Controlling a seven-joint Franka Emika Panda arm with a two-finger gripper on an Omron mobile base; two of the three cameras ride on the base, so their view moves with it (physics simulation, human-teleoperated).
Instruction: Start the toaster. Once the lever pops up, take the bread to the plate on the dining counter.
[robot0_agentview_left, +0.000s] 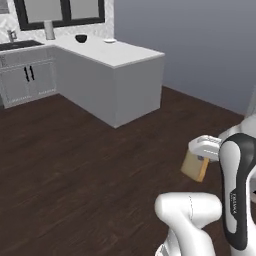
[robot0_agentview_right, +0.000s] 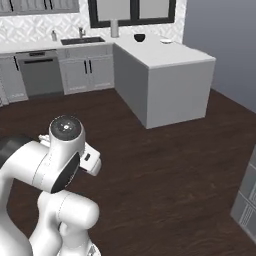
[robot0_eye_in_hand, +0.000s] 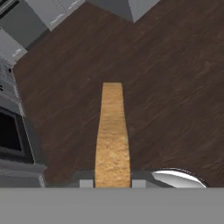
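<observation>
Left base view: gripper (robot0_agentview_left: 201, 161) clamped on the bread (robot0_agentview_left: 194, 166), carried above dark floor, well short of the dining counter (robot0_agentview_left: 131, 56); plate (robot0_agentview_left: 109, 40) probably the small white disc at its far end. Hand view: bread (robot0_eye_in_hand: 112, 135) edge-on between the fingers. Carry step; next, drive to the counter and lower onto the plate.

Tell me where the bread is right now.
The bread hangs in the gripper over the dark wood floor, at the right of the left base view, far from the plate on the counter.
</observation>
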